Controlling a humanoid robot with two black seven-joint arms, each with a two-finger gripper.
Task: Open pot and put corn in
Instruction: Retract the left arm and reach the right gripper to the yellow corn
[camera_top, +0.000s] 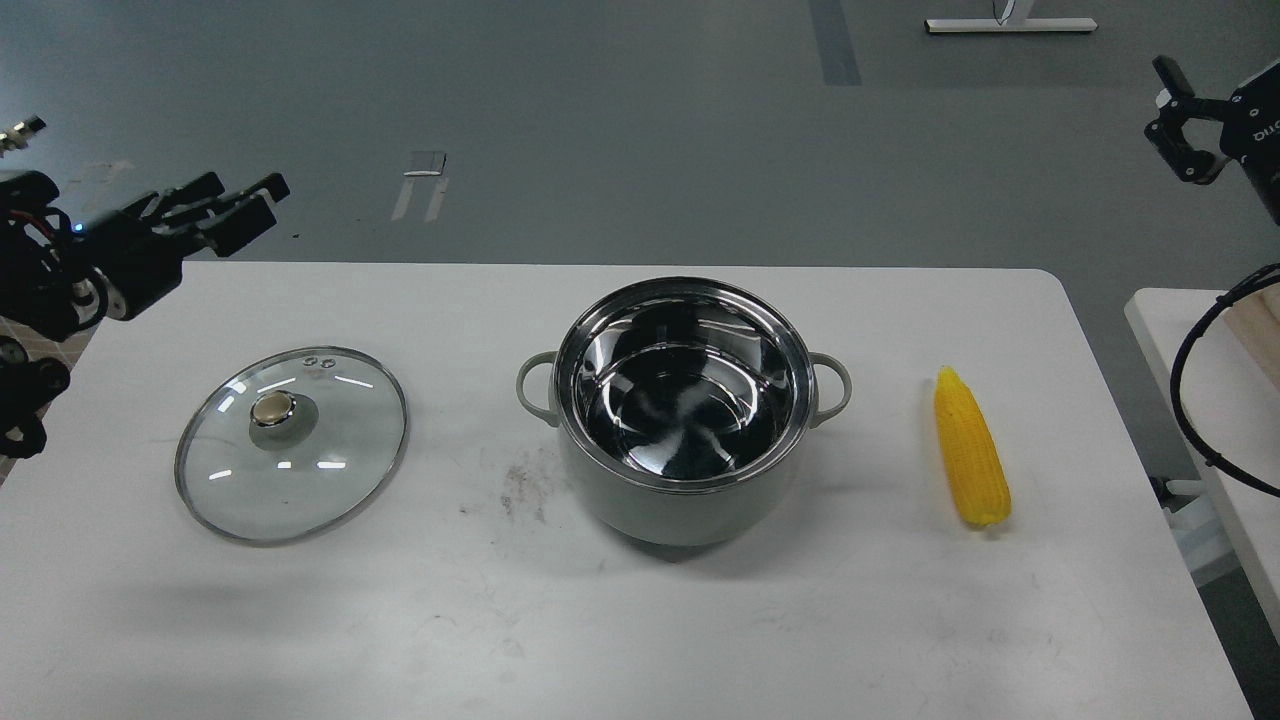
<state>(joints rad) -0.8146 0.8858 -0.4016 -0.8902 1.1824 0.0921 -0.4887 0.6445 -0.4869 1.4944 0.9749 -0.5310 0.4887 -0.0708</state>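
The pale grey-green pot (684, 500) stands open in the middle of the white table (640, 620), and its shiny steel inside is empty. The yellow corn (971, 460) lies on the table to the right of the pot, pointed end away from me. The glass lid (300, 480) with its brass-coloured knob (271, 408) lies flat on the table left of the pot. My left gripper (235, 200) is open and empty, raised above the table's far left corner. My right gripper (1175, 120) is open and empty, high at the far right, off the table.
A second pale table (1225, 440) stands at the right edge with a black cable (1185, 390) hanging over it. Dark smudges (520, 485) mark the tabletop left of the pot. Grey floor lies beyond the table's far edge.
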